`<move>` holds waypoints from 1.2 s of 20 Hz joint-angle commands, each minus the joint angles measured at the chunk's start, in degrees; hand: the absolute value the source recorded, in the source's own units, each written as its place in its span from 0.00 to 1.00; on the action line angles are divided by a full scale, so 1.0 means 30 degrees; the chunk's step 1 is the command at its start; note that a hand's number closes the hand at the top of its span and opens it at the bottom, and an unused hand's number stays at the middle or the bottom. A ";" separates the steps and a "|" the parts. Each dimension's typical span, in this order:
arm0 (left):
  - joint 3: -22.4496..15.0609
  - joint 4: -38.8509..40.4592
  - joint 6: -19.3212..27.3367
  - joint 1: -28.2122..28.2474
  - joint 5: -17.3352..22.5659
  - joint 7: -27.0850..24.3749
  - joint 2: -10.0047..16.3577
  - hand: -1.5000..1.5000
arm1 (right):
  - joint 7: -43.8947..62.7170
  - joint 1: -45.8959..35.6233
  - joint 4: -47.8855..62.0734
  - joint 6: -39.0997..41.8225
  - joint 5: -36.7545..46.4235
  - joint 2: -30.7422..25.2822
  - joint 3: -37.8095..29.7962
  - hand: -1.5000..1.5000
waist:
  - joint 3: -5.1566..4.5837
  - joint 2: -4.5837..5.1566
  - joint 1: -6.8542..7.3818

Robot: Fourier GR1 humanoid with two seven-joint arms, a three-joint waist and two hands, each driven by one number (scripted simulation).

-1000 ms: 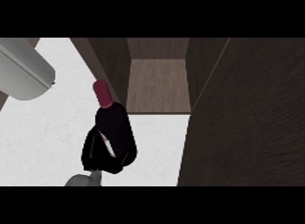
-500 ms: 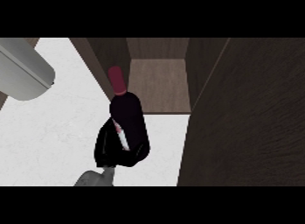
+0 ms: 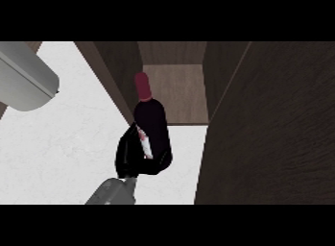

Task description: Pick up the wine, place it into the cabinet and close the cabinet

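I can read nothing: the white-and-red label (image 3: 143, 142) on the wine bottle (image 3: 153, 117) I hold shows no legible lettering.

We find the way forward narrow. The open cabinet (image 3: 175, 93) shows its wooden floor between its left side wall (image 3: 113, 67), which the wine bottle (image 3: 151, 120) in our left hand (image 3: 136, 161) overlaps at the neck, and a broad dark wooden panel (image 3: 283, 139) that fills the whole right side. To the left the white counter (image 3: 49, 149) gives a hand room to pass, with only a grey rounded object over its upper left corner.
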 commanded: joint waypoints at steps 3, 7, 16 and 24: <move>-0.1191 0.2528 -0.0019 -0.2410 0.1966 -0.1726 -0.0003 1.00 | 0.0055 -0.0295 0.0165 0.0084 -0.1299 -0.0252 -0.0966 0.00 | 0.0000 0.0013 -0.0033; 0.0164 0.2122 -0.0284 -0.2503 0.0750 -0.0702 -0.0003 1.00 | -0.0400 0.0030 0.0257 -0.0300 0.0108 0.0508 0.0510 0.00 | 0.0006 -0.0018 0.0109; -0.1173 0.5541 0.1145 -0.6621 0.4881 -0.1357 -0.0003 1.00 | -0.0504 0.0076 0.0344 0.0483 -0.2096 -0.0378 -0.1499 0.00 | 0.0000 0.0028 -0.0159; 0.1455 0.9022 -0.0509 -0.9882 0.4877 -0.0845 0.0475 1.00 | -0.1419 0.0084 0.1318 0.0384 0.0119 0.0230 0.0255 0.00 | -0.0001 0.0042 -0.0037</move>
